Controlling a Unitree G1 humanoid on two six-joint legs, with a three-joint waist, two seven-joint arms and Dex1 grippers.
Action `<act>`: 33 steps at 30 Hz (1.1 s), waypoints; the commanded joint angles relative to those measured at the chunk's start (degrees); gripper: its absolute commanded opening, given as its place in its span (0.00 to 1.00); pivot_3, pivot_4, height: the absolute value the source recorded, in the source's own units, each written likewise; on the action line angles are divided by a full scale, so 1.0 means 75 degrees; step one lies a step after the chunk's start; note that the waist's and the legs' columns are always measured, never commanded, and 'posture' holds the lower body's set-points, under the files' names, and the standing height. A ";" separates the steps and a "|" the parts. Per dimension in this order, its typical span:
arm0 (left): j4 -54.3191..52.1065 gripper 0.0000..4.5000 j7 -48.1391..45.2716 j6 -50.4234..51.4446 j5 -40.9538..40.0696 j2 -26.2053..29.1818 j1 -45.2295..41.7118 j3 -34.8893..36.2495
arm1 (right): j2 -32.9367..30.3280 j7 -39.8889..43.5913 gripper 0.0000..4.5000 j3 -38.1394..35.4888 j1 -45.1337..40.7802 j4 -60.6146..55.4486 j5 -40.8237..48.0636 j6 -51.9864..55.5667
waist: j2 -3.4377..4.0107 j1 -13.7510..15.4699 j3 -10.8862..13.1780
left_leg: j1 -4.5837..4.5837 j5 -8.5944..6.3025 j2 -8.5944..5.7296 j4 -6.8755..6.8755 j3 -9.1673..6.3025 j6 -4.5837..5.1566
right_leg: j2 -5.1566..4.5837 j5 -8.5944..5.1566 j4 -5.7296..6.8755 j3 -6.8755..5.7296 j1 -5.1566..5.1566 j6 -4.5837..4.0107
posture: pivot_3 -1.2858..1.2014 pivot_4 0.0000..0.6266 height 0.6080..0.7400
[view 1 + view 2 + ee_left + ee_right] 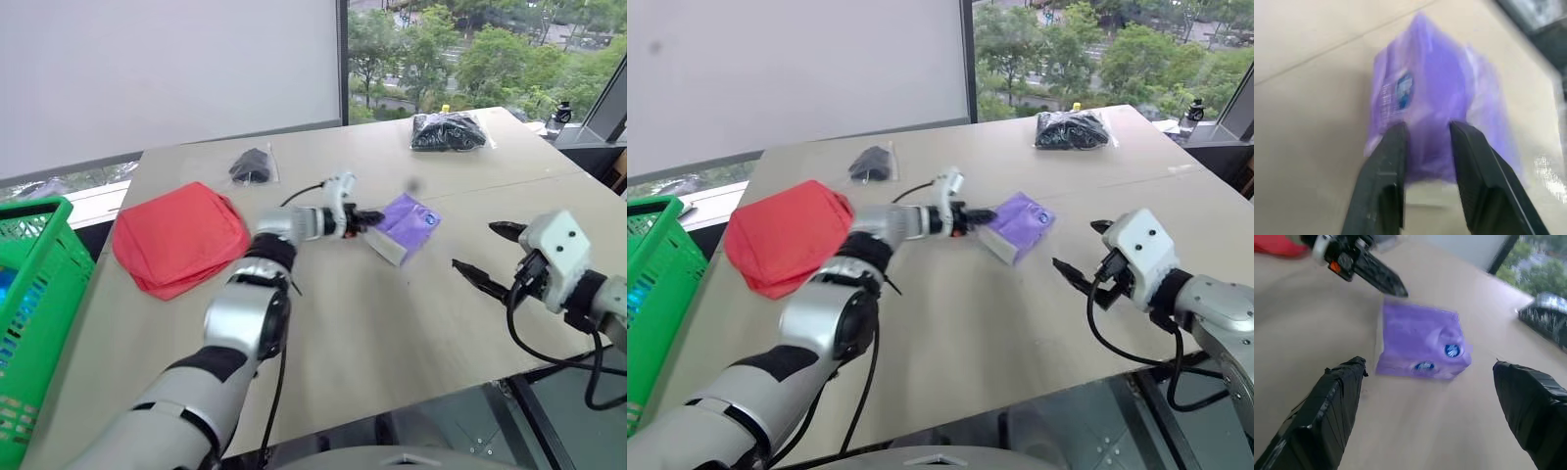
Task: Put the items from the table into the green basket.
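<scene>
Left eye view: the left gripper (370, 220) reaches across the table (323, 323) to the near-left edge of the purple packet (407, 225), which lies flat near the table's middle. In the left wrist view, its two fingers (1383, 186) stand a narrow gap apart with nothing between them, short of the packet and above it; the gripper is part shut and empty, and the packet rests on the table. The right gripper (487, 253) hovers over the table to the right of the packet, well apart from it, fingers spread wide and holding nothing. The red pouch (179, 238) lies on the left part of the table. A small black bundle (251, 166) in a clear bag sits beyond the pouch; a larger one (447, 131) sits at the far right. The green basket (29, 323) stands at the left edge, off the table.
</scene>
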 commanded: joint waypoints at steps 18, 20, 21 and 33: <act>-0.2277 0.99 0.0645 0.1705 -0.0805 0.0892 0.0422 -0.1633 | 0.0221 0.1343 1.00 0.1541 -0.1912 0.2055 -0.0583 -0.1238 | -0.0028 0.2132 -0.0012 | -0.0132 0.0020 -0.0080 0.0075 -0.0201 -0.0032 | -0.0061 0.0012 -0.0025 -0.0150 -0.0055 -0.0029 | 0.57 0.00 1.00; -0.0769 0.99 0.0205 0.0897 -0.0412 0.0513 -0.0342 -0.2038 | 0.0140 0.1198 1.00 0.1411 -0.1758 0.1833 -0.0542 -0.1033 | -0.0027 0.2128 -0.0013 | -0.0140 0.0021 -0.0087 0.0083 -0.0205 -0.0034 | -0.0062 0.0011 -0.0034 -0.0172 -0.0049 -0.0030 | 0.55 0.00 1.00; 0.0023 0.99 0.0069 0.0514 -0.0238 0.0310 -0.0727 -0.2109 | 0.0104 0.1147 1.00 0.1336 -0.1665 0.1695 -0.0506 -0.0946 | -0.0022 0.2073 -0.0015 | -0.0144 0.0021 -0.0089 0.0083 -0.0200 -0.0034 | -0.0061 0.0012 -0.0038 -0.0171 -0.0049 -0.0030 | 0.54 0.00 1.00; 0.4763 0.99 -0.0481 -0.2539 0.1354 -0.1301 -0.2801 -0.2179 | -0.0387 0.0167 1.00 -0.0302 0.0148 -0.0558 -0.0034 0.1066 | -0.0015 0.0685 -0.0018 | -0.0241 0.0007 -0.0076 0.0104 -0.0166 -0.0006 | -0.0069 0.0014 -0.0029 -0.0136 -0.0130 -0.0024 | 0.44 0.00 1.00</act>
